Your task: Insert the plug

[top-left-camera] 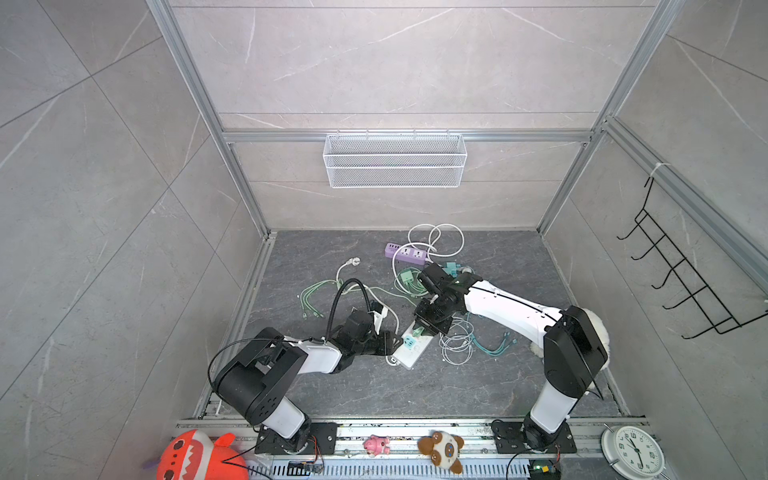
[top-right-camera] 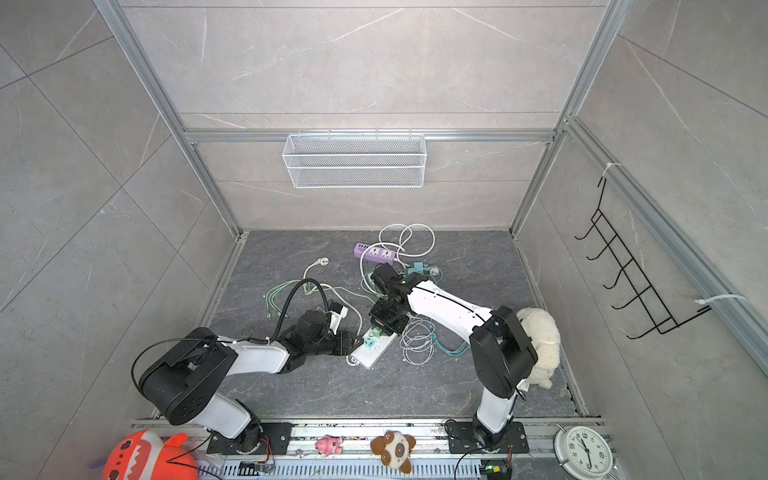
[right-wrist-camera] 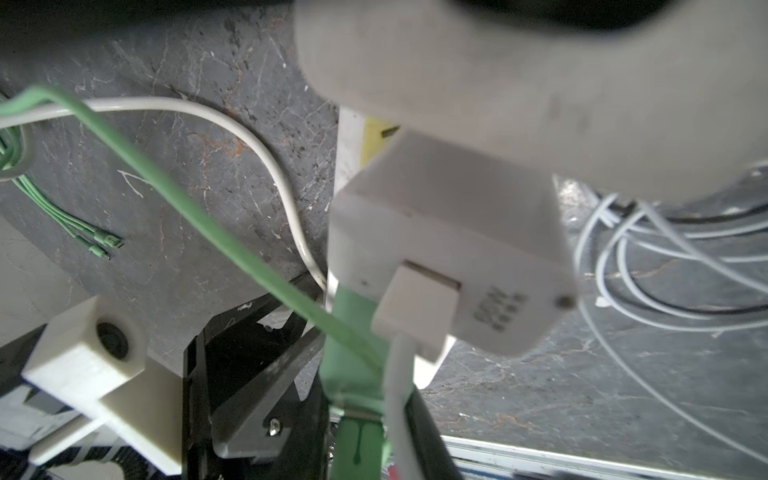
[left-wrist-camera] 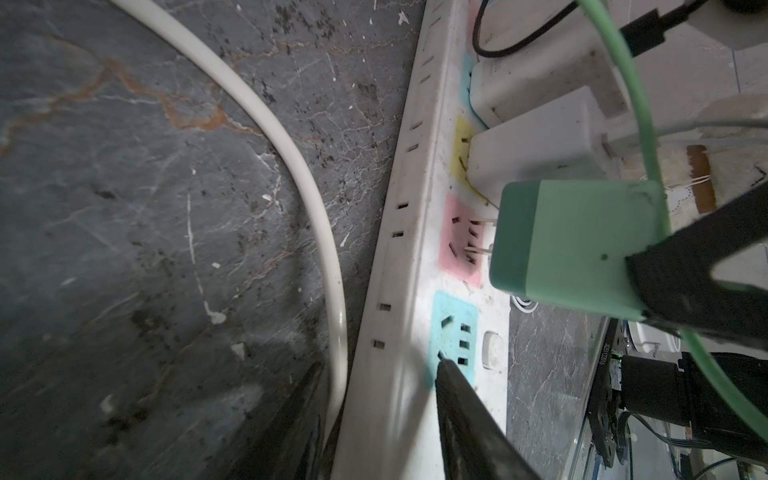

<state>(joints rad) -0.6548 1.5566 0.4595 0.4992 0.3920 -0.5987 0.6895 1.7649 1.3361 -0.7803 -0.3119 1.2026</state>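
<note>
Beneath right claw, plug half-hidden.

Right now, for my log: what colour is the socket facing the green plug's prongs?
Pink socket, clearest in the left wrist view.

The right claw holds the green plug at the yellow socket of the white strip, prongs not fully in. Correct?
No: the left wrist view shows the green plug at the pink socket; the rest holds.

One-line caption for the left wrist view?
A green plug, prongs at the pink socket of the white power strip.
</note>
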